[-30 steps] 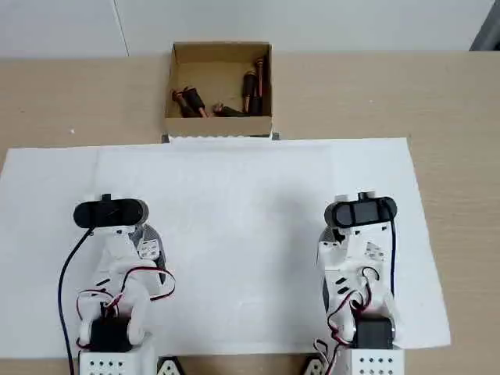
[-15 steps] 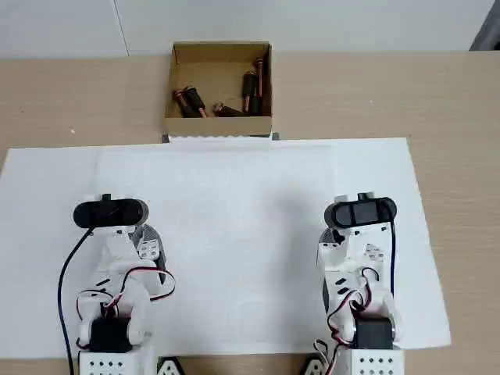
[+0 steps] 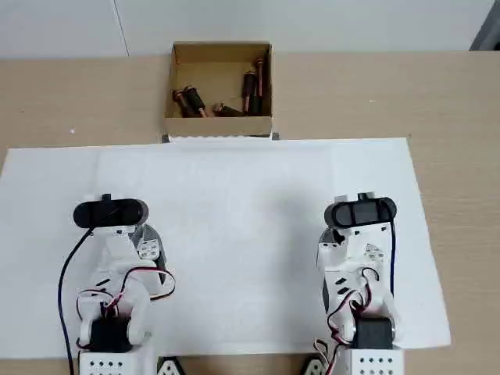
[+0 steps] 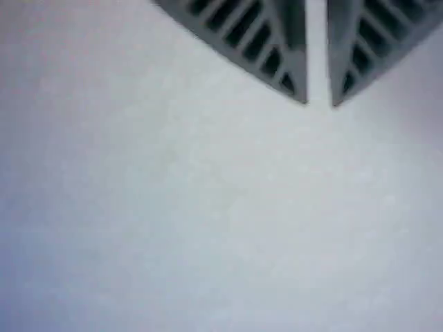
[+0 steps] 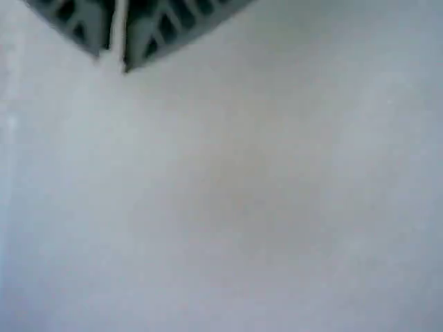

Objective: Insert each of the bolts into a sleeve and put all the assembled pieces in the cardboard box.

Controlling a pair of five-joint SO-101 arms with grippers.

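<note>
jaws look pressed nearly together on both arms: the left gripper [image 4: 318,102] shows just a thin slit between its ribbed grey fingers [image 4: 277,62], and the right gripper [image 5: 111,61] the same, each with nothing pinched, hanging close above the white paper [image 3: 242,211].

from where i stand, one arm [image 3: 117,266] sits folded at 7 o'clock on the paper and the other arm [image 3: 359,258] at 5 o'clock, both well apart from the cardboard box [image 3: 221,125]. the box stands on the wooden table [image 3: 453,101] at 12 o'clock, its near wall just beside the paper's far edge. inside lie the assembled pieces, dark sleeves with coppery bolt ends: a small cluster [image 3: 190,101] toward the box's 9 o'clock side, another pair [image 3: 251,87] toward its 3 o'clock side, and one lying near the 6 o'clock wall.

every bolt and sleeve i can spot is in the box, so i'd judge the job at its end, with the arms tucked away. i reckon the next move calls for no more picking, only a look to check that each bolt is seated in its sleeve.
</note>
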